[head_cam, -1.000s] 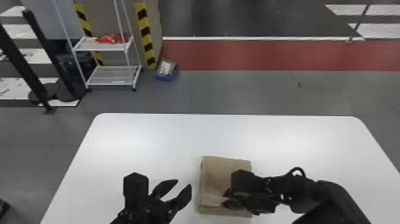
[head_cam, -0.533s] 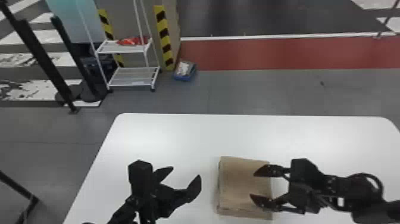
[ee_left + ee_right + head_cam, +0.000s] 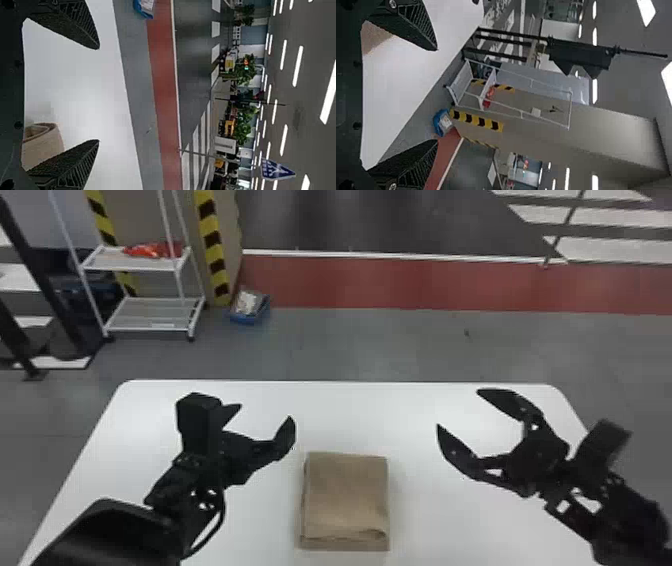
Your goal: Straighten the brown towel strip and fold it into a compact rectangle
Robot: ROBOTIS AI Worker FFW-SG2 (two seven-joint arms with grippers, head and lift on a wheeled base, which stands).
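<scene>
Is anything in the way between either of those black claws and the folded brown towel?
Nothing visible is. The left gripper is open off to the left of the brown towel, and the right gripper is open off to its right. White tabletop shows across both gaps.

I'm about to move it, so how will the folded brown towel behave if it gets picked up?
The towel will probably be floppy: its layers look like soft cloth, so gripping only the top one might unfold it. Lying flat and low on the table, it seems unlikely to roll or tip. It is likely light too.
</scene>
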